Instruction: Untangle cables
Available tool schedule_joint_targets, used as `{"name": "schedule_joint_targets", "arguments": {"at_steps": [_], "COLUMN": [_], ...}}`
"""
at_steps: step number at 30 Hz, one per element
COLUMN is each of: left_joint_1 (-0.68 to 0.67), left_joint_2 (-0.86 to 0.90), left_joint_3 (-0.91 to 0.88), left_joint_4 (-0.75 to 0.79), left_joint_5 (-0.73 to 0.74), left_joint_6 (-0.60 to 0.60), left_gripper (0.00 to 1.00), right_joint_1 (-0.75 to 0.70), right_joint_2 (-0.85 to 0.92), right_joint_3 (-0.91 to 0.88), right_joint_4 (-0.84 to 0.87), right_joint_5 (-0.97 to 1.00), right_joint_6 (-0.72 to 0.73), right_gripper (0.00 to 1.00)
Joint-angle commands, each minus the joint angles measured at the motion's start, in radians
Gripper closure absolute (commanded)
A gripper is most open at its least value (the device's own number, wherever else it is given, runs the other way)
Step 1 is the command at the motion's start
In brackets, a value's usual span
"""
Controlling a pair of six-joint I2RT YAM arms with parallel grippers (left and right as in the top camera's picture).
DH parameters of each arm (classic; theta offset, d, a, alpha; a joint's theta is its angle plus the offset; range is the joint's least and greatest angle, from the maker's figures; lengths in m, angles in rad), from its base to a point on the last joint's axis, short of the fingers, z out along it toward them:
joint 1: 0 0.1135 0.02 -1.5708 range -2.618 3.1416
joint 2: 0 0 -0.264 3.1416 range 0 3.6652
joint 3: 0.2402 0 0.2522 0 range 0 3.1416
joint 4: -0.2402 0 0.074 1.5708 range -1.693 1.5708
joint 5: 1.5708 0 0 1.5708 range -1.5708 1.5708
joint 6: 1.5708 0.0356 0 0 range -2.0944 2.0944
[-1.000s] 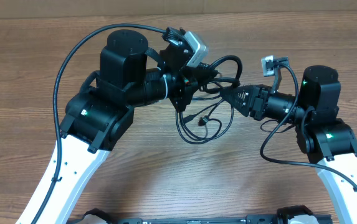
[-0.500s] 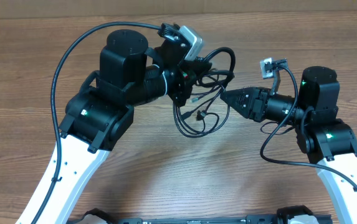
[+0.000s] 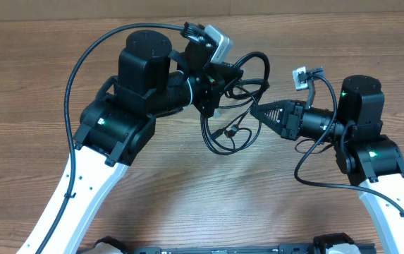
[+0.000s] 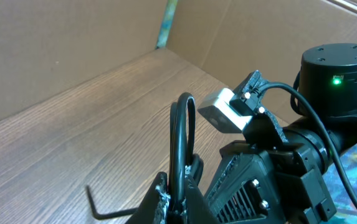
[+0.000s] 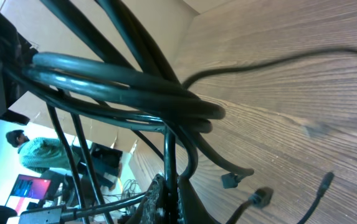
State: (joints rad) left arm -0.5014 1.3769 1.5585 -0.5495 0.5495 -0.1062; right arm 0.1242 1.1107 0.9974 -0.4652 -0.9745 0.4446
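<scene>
Black thin cords: the cables [image 3: 231,134] sit as a bunched tangle in the upper middle of the overhead frame, with loops drooping toward the wooden table [image 3: 187,190] between the two arms. Left tool [image 3: 218,90] is clamped on the top of the bundle; its wrist view shows a loop standing up out of the closed fingers. Right tool [image 3: 256,111], centre-right, is pinched shut on one strand at the tangle's right edge; its wrist view shows that strand running up into the knot. Judgement: light, limp, probably slick, so they'll slide and re-snag rather than hold shape. Plug tips [image 5: 230,180] likely catch in loops. Best hold is a single strand near a plug end, not the bundle. No container shows in any view.
</scene>
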Motion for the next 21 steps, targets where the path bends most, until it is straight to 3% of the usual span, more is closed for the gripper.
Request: {"name": "schedule_joint_targets", "arguments": {"at_steps": [1, 21], "left_joint_1": [0.004, 0.004], "left_joint_2": [-0.004, -0.004], "left_joint_3": [0.022, 0.022], "left_joint_4": [0.012, -0.043], "left_joint_5": [0.009, -0.351], "left_joint_6": [-0.022, -0.316], "left_gripper": [0.96, 0.96], "right_joint_1": [-0.002, -0.002], "right_joint_2": [-0.011, -0.029], "right_joint_3": [0.003, 0.004], "right_joint_4": [0.010, 0.285], "right_joint_5": [-0.045, -0.427], "right_joint_6": [-0.004, -0.004], "right_gripper": [0.96, 0.96]}}
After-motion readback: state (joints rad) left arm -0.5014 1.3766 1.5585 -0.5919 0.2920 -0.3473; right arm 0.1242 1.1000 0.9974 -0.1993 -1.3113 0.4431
